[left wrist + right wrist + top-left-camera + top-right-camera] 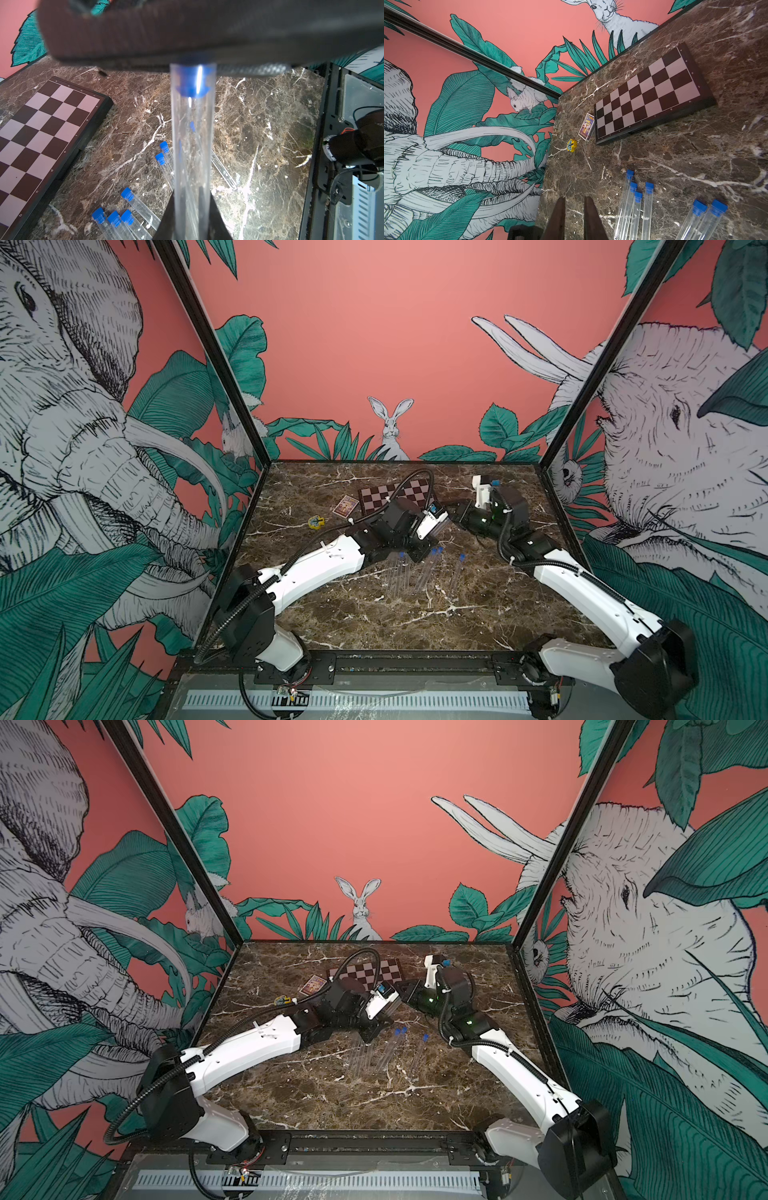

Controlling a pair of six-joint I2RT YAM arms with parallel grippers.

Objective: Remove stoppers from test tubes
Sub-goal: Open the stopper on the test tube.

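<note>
Stoppers (699, 206): bright blue. Tubes (647, 212): clear. Table (457, 614): dk brown marble w/ white veins. Board (374, 497), upper centre: brown/pale checks. Toy (316, 522), left of centre: yellow & blue. Arms (328, 560): white & blk. Walls (374, 323): pink, teal leaves.

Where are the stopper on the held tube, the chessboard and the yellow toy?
stopper (192, 87): left wrist view, middle of its blue body.
chessboard (648, 93): right wrist view, centre of the checkered face.
yellow toy (571, 145): right wrist view, its top face.

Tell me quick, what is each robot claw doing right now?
Left gripper: closed on a long clear plastic test tube with a blue stopper.
Right gripper: slightly open, nothing seen between its fingers.
</note>
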